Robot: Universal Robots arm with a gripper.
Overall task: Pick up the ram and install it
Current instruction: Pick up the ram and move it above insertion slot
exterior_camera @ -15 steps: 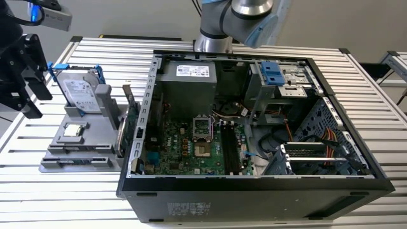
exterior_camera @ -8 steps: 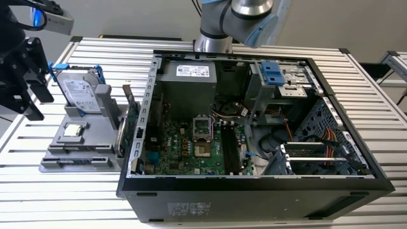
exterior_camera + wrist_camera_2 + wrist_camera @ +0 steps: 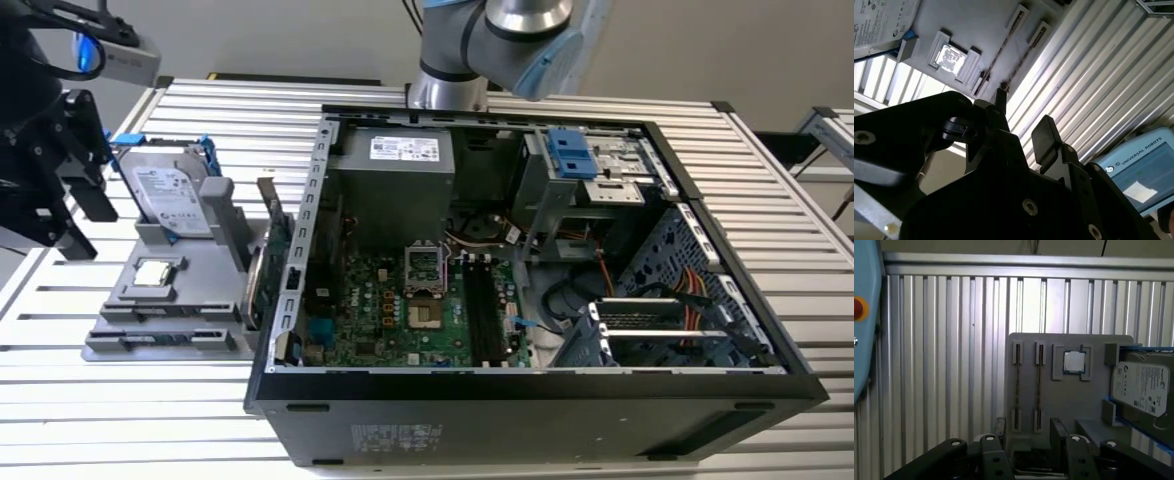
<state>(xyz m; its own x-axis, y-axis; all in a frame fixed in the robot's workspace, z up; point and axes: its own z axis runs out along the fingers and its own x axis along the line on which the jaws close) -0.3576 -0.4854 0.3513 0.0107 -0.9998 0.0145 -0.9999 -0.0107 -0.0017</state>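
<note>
The ram (image 3: 1017, 387) stands on edge in a grey holder (image 3: 1069, 405) on the slatted table (image 3: 944, 365). It is one of two thin dark sticks in side-by-side slots, the other stick (image 3: 1038, 387) just beside it and parallel. In the exterior view the holder sits toward the table's edge on the exterior view's left, close against the open computer case (image 3: 534, 388).

The gripper (image 3: 1029, 427) hangs at the holder's end, raised clear of it. Its fingers (image 3: 1059, 432) are set wide, with nothing between them. Both sticks lie ahead of it with their long axes running straight away, so the line between the fingers crosses the sticks' thin width. Whether the fingertips are over the holder's edge or just short of it is hard to judge.

On one side of the slots a silver processor chip (image 3: 1074, 361) sits just beside them, with a hard drive (image 3: 1141, 387) beyond. On the other side only a narrow strip of holder separates them from bare slats.
</note>
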